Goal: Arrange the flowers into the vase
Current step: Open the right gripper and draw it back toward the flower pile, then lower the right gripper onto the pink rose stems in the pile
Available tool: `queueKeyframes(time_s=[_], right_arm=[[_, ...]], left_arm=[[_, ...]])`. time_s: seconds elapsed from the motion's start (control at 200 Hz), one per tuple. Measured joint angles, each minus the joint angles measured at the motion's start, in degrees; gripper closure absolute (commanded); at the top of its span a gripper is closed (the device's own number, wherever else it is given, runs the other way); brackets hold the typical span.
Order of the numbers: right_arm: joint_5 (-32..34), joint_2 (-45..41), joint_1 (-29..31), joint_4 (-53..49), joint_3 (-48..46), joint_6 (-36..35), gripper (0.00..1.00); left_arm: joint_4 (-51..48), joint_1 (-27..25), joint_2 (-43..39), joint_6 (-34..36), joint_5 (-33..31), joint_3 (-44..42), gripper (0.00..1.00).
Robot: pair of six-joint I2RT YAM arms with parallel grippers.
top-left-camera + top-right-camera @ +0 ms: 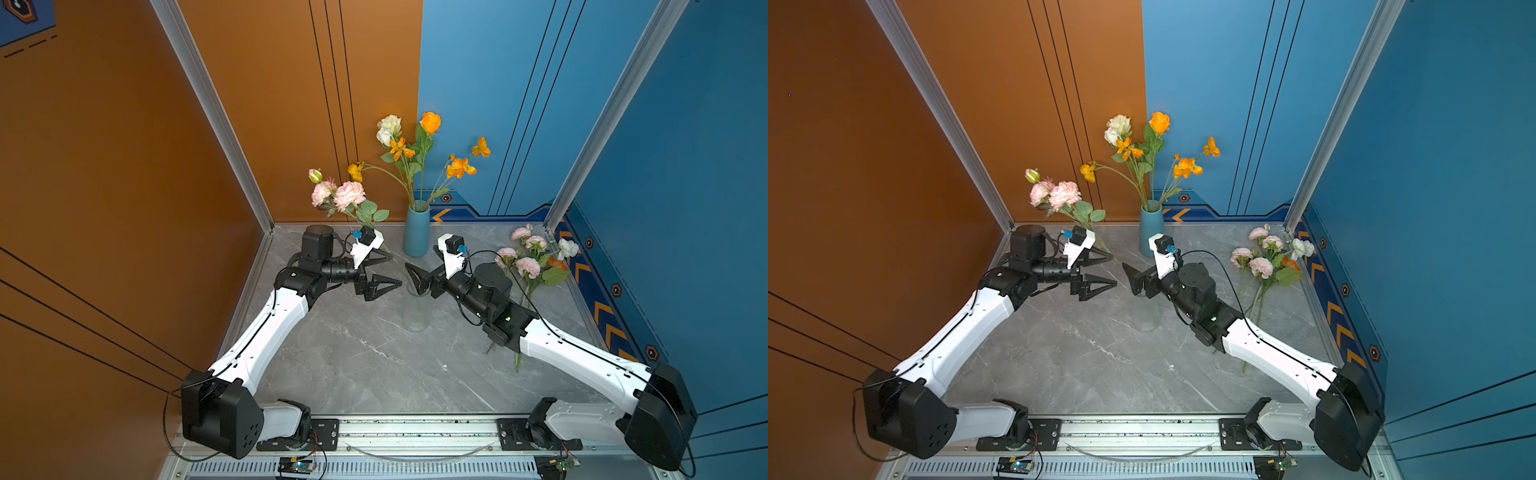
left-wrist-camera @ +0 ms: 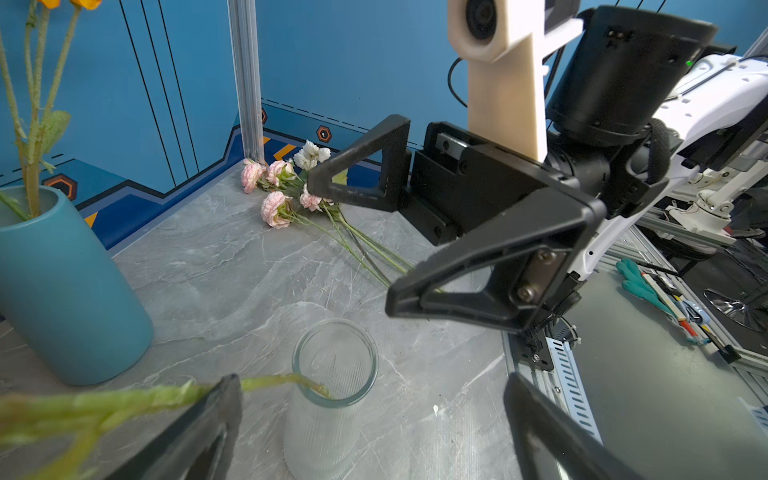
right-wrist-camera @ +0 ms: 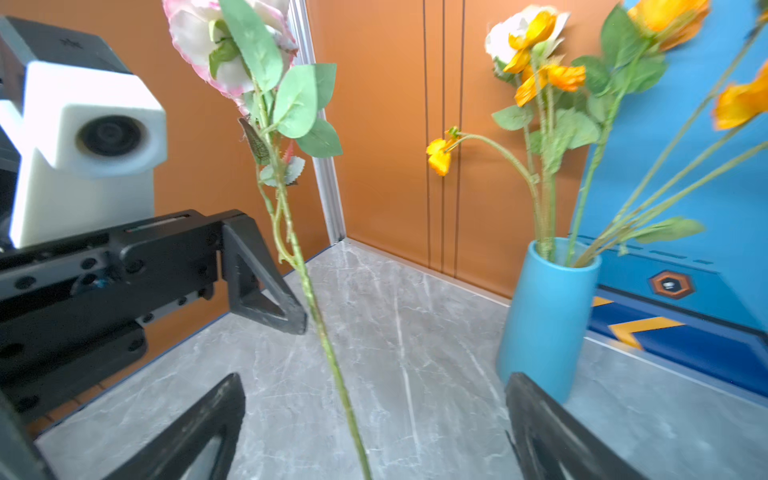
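Your left gripper [image 1: 394, 271] has its jaws spread wide with nothing between them. Your right gripper [image 1: 417, 279] faces it from 3 o'clock, jaws just as wide and gripping nothing. In the right wrist view the pink-flowered stem [image 3: 314, 316] rises between that gripper's two fingers and touches neither. It passes just beside one left finger [image 3: 274, 318], but you cannot tell whether it leans on it. The stem's lower end reaches the mouth of the clear glass vase [image 2: 332, 415]. That vase stands upright near the middle of the grey marble table [image 1: 374, 365], right under the right gripper in both top views. From the vase the stem tilts toward 10 o'clock, and its pink heads sit high above the left gripper. At 12 o'clock from the glass vase, against the table's back edge, the blue vase [image 1: 416, 232] stands upright and holds the orange and white flowers [image 1: 430, 122]. At about 2 o'clock a loose bunch [image 1: 528, 266] of pink, white and orange blossoms lies flat on the table. Its stems run toward 6 o'clock under the right arm.
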Motion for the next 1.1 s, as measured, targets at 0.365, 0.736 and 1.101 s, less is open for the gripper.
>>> queueKeyframes(time_s=[0.365,0.736,1.101], right_arm=[[11.8,-3.1,-20.6,-16.3,3.9,15.0,0.00],[-1.8,-1.5,-46.4,-38.3,2.2,27.6,0.23],[-12.5,19.6,-47.3,-38.6,2.6,29.0,0.49]], left_arm=[[-5.9,-5.3,3.5,4.0,-1.1,1.0,0.00],[-10.1,-15.9,4.1,9.0,-7.8,1.0,0.00],[-7.5,-33.8,4.1,12.7,-30.8,-0.2,0.02]])
